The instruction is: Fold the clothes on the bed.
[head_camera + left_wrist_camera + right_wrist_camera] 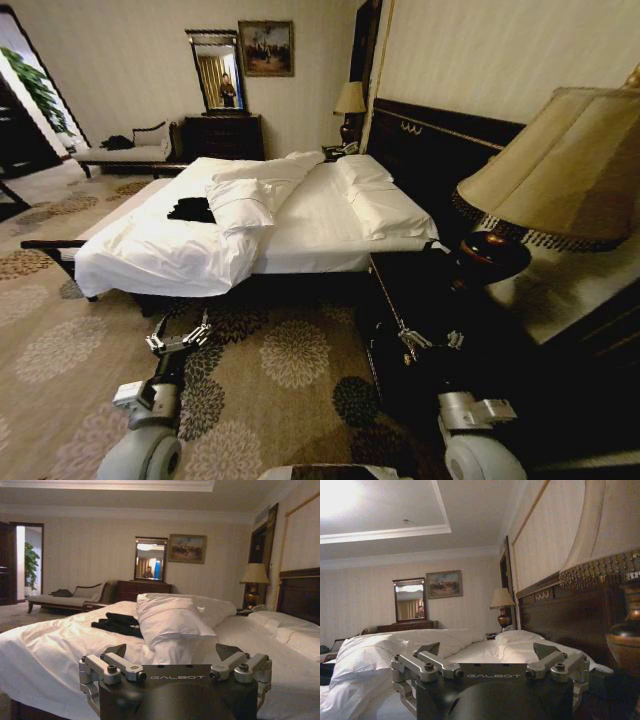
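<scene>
In a hotel bedroom, the crumpled black T-shirt [191,210] awaits folding on the bed [160,262], beyond both spread-fingered grippers, left gripper [179,340] and right gripper [428,340].

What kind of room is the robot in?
It looks like a bedroom, maybe in a hotel. There is a wide bed with white pillows, a lamp beside it, and a mirror over a dark dresser.

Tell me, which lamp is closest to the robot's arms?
The big lamp on the nightstand beside the right gripper. The other lamp stands beyond the bed.
</scene>
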You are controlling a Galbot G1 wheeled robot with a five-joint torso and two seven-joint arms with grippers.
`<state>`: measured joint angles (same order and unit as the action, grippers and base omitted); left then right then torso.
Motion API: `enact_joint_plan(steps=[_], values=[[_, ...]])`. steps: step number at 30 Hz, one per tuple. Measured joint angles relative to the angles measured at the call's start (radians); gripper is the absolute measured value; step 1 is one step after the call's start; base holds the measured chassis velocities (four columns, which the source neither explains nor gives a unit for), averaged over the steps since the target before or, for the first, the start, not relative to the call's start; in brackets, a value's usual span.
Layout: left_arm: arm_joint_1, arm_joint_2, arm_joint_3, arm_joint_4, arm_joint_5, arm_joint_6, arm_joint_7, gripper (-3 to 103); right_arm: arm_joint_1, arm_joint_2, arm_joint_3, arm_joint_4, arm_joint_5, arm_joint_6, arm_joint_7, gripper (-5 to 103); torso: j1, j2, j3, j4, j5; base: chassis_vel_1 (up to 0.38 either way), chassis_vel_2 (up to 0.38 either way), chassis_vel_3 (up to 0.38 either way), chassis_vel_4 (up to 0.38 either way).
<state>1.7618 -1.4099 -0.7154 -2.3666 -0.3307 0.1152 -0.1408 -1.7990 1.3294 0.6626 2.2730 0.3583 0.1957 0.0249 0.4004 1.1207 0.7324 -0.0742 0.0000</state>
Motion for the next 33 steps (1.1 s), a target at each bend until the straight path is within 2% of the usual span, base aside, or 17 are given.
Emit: enact_joint_plan(steps=[8, 17, 33], values=[[-0.009, 0.015, -0.018, 0.011, -0.004, -0.003, 0.002, 100, -0.008, -0.015, 0.007, 0.011, -0.005, -0.010, -0.017, 100, 0.000, 0.000, 0.000, -0.0001, -0.0001, 0.000, 0.000, 0.000, 0.000], [0.002, 0.013, 0.003, 0.003, 0.013, -0.005, 0.002, 100, -0.011, -0.026, 0.011, 0.009, -0.006, 0.001, -0.050, 100, 0.000, 0.000, 0.000, -0.0002, 0.0001, -0.012, 0.011, 0.009, -0.009], [0.009, 0.018, -0.007, -0.004, 0.014, -0.006, 0.003, 100, 0.008, -0.025, 0.010, -0.016, 0.011, 0.014, -0.064, 100, 0.000, 0.000, 0.000, -0.0001, 0.0000, -0.042, 0.053, 0.046, -0.050]])
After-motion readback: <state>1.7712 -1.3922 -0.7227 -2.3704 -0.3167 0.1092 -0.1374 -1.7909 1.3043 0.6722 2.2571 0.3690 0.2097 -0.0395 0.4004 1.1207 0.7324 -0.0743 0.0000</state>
